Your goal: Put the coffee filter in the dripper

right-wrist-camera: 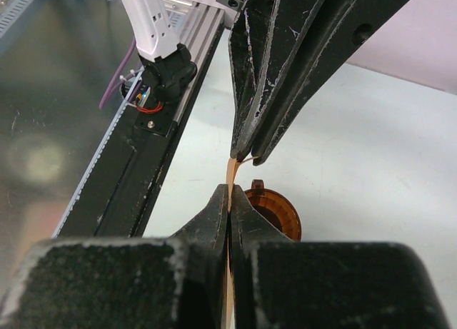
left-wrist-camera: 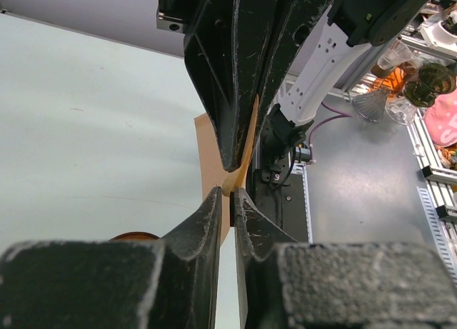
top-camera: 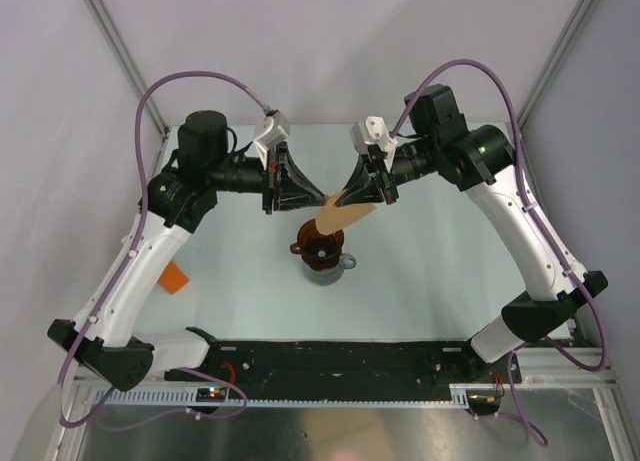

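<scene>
the coffee filter [top-camera: 345, 217] is hanging tilted just above the dripper [top-camera: 322, 251], long axis running left-right, wide end pointing left. both arms are reaching inward, tip to tip: right gripper [right-wrist-camera: 228, 193] is pinching the filter, left gripper [left-wrist-camera: 227, 193] is standing slightly parted around its edge.

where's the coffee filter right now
In the top view the coffee filter hangs near the middle of the table, pinched in the right gripper just above the dripper, its other edge at the left gripper.
</scene>
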`<state>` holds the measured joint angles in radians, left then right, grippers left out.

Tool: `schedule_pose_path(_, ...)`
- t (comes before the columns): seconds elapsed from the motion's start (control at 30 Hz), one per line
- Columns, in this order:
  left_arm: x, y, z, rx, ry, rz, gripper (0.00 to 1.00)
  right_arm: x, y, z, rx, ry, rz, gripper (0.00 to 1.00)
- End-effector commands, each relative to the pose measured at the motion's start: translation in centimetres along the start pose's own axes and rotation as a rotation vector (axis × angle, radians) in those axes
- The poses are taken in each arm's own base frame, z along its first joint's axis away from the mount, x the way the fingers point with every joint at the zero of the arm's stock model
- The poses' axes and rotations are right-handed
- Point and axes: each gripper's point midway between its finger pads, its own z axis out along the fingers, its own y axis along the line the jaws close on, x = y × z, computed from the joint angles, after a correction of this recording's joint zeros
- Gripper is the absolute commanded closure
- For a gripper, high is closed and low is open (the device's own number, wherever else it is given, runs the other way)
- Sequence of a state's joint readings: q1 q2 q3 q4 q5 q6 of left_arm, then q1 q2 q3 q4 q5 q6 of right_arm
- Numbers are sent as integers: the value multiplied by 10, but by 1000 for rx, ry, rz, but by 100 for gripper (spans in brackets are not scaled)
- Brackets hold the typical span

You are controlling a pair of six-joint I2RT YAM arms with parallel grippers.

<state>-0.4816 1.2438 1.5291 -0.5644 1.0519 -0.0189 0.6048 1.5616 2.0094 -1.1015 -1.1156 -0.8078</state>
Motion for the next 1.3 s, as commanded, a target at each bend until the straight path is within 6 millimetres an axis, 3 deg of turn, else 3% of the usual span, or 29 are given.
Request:
schedule_pose_path(0.0, -13, -5, -4, 5, -23, 56, 83, -16, 0, -2, -2, -38, -47, 100)
schedule_pose_path(0.3, -14, -6, -2, 14, -23, 84, 70, -16, -4, 1, 0, -36, -38, 100)
schedule_pose_path(0.53, -14, -4, 0, 10, -19, 83, 75, -22, -2, 3, -3, -49, -41, 100)
schedule_pose_path(0.87, -12, -1, 3, 1, -15, 81, 70, -22, -4, 6, -1, -49, -26, 100)
schedule_pose_path(1.07, -11, -6, -1, 4, -19, 104, 52, -17, -6, 2, 11, -38, -5, 100)
schedule_pose_path(1.27, -11, -5, -4, 6, -22, 100, 50, -14, -2, 0, 6, -26, -23, 100)
